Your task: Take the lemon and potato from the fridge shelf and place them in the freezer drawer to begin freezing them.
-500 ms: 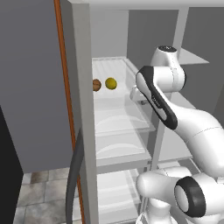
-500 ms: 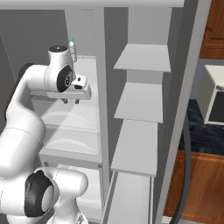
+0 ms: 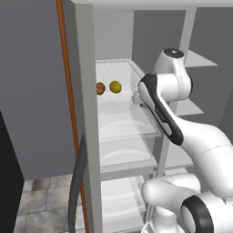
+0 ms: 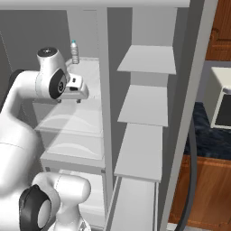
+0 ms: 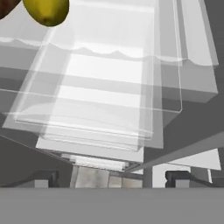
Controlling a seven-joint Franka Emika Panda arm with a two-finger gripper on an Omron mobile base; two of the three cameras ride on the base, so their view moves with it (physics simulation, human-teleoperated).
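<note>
Translucent fridge shelf [image 3: 119, 98] holds lemon [image 3: 115, 86] beside potato [image 3: 100, 88] (touching, perhaps) — gripper [image 5: 112, 177] fingers spread wide, empty.

A rendered kitchen: an open fridge [image 3: 86, 113] with ribbed shelves [image 3: 123, 123], wooden cabinets [image 4: 221, 31], a tiled floor [image 3: 41, 205] and a microwave [image 4: 221, 103].

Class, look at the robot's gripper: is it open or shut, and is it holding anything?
Open and empty. In the hand view the two fingertips stand far apart with nothing between them; the lemon sits apart, still on the fridge shelf.
</note>
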